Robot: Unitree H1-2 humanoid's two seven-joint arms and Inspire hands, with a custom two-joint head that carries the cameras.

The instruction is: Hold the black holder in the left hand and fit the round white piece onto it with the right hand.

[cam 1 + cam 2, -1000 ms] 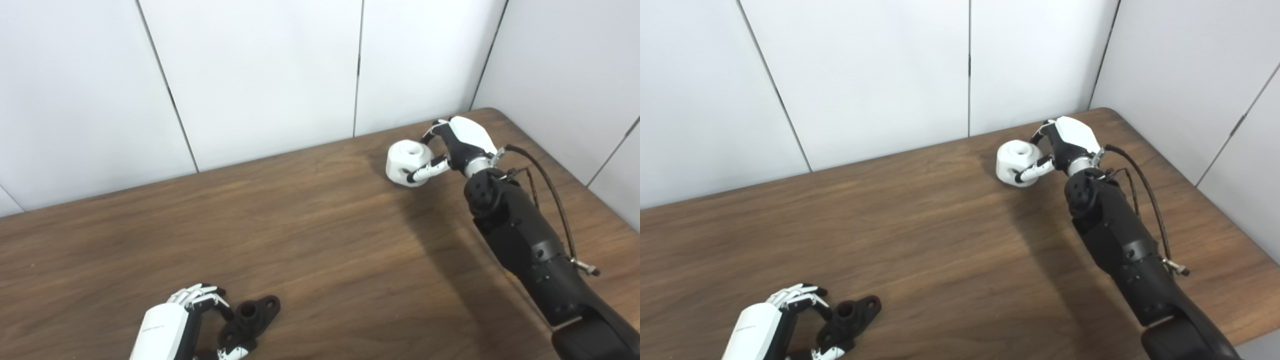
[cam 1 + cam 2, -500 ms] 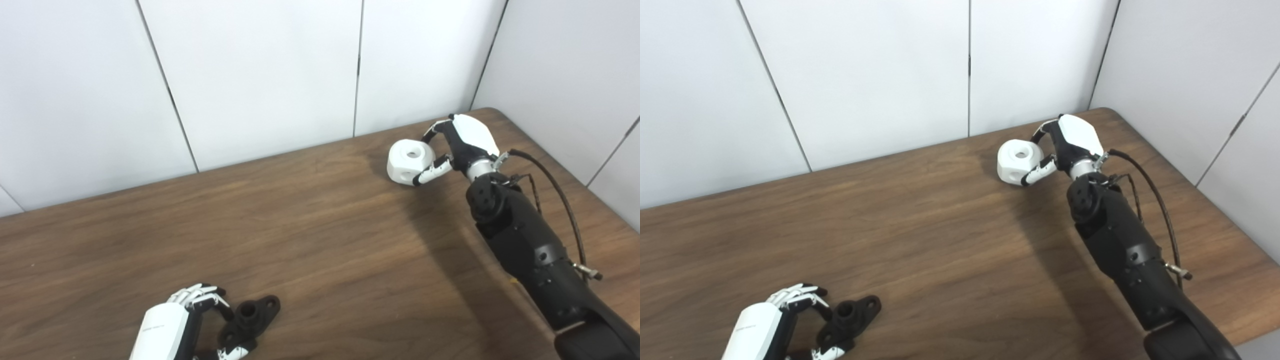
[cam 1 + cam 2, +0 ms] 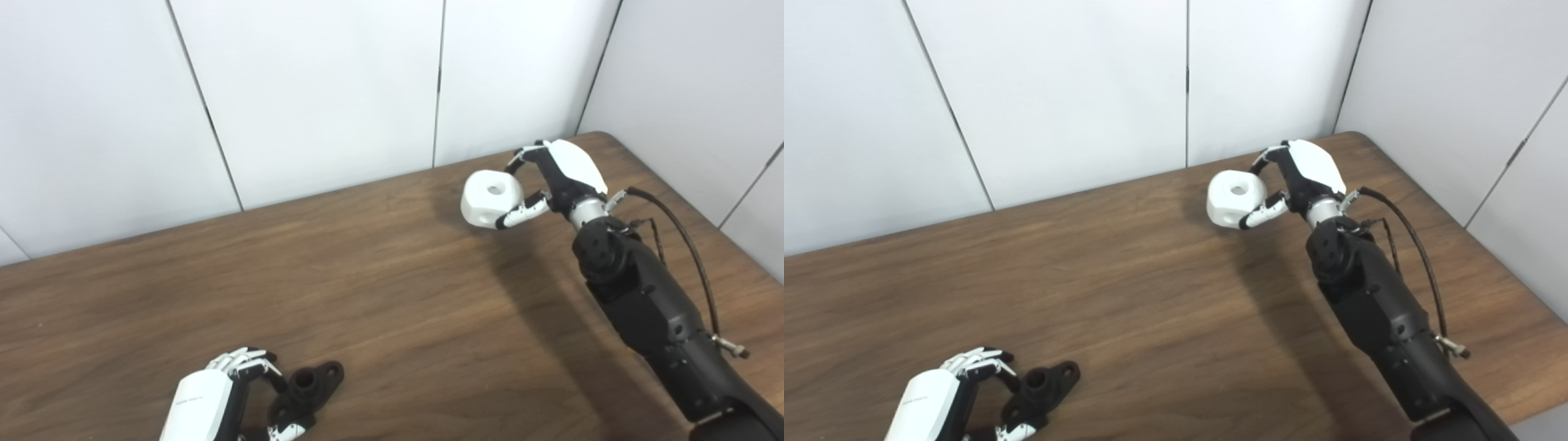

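While the right hand (image 3: pixel 554 177) grips the round white piece (image 3: pixel 488 199) with fingers on top and thumb below, the piece sits near the far right corner of the brown table (image 3: pixel 392 294). I cannot tell if it is touching the wood. The left hand (image 3: pixel 214 398) is at the near edge, with its fingers curled around one end of the black holder (image 3: pixel 306 389). The holder lies flat on the table, well apart from the white piece.
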